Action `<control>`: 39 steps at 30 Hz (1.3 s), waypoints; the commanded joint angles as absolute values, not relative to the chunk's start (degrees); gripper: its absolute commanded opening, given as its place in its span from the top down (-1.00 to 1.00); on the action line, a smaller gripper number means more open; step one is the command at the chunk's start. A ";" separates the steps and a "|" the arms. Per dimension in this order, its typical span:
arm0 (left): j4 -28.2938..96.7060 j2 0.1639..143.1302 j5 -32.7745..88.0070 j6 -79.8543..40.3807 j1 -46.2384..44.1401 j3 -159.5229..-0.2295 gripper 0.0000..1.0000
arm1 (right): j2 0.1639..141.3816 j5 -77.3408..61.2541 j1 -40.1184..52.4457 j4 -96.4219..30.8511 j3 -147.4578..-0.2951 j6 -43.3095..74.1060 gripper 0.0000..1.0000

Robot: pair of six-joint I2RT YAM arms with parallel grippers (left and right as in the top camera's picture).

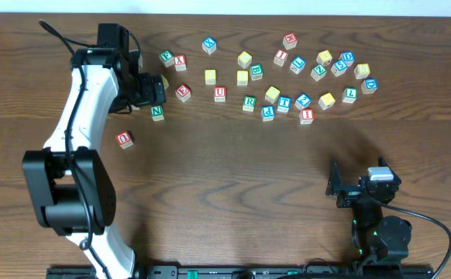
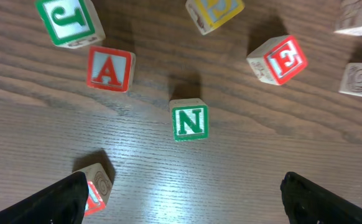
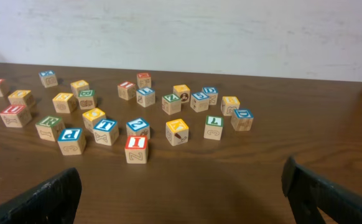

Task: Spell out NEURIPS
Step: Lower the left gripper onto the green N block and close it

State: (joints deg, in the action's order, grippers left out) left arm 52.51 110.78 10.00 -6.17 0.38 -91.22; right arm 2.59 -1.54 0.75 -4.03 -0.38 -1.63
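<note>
The green N cube (image 2: 190,121) (image 1: 157,112) lies on the table just ahead of my open left gripper (image 2: 182,185) (image 1: 151,93), which hangs over it and holds nothing. A red E cube (image 2: 279,59) (image 1: 183,92) sits to its upper right. Further right in the scatter are the red U (image 1: 220,94), green R (image 1: 249,103) (image 3: 49,126), blue P (image 1: 268,113) (image 3: 71,140) and red I (image 1: 306,115) (image 3: 136,149). Several yellow-faced cubes lie there too, with letters I cannot read. My right gripper (image 3: 181,177) (image 1: 357,186) is open near the front right, well short of the I.
A red A cube (image 2: 109,68) and a green J cube (image 2: 66,22) lie left of the N, under the arm in the overhead view. A red-faced cube (image 2: 97,183) (image 1: 125,139) touches the left finger's edge in the wrist view. Other letter cubes spread along the back.
</note>
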 commanded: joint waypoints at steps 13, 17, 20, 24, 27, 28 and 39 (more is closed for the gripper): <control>52.05 113.19 12.45 -4.75 0.49 -92.66 -0.95 | 2.37 -1.69 0.40 -4.29 -0.34 -0.67 -0.99; 51.29 113.23 12.43 -4.82 0.43 -92.66 -0.95 | 2.37 -1.69 0.40 -4.29 -0.32 -0.67 -0.99; 50.50 113.73 12.36 -5.02 0.19 -92.64 -0.96 | 2.37 -1.69 0.40 -4.29 -0.34 -0.67 -0.99; 50.24 115.72 11.97 -5.06 -0.10 -92.64 -0.96 | 2.37 -1.67 0.40 -4.29 -0.34 -0.67 -0.98; 50.24 117.38 11.68 -5.04 -0.30 -92.64 -0.96 | 2.37 -1.69 0.43 -4.29 -0.34 -0.67 -0.98; 50.24 117.54 11.60 -5.06 -0.30 -92.64 -0.96 | 2.37 -1.67 0.40 -4.29 -0.34 -0.67 -0.98; 49.91 119.81 11.11 -5.19 -0.45 -92.64 -0.95 | 2.37 -1.69 0.40 -4.29 -0.34 -0.67 -0.99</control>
State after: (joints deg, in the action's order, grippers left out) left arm 50.02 118.85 11.68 -5.76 -0.23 -91.39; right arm 2.59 -1.54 0.75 -4.03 -0.38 -1.63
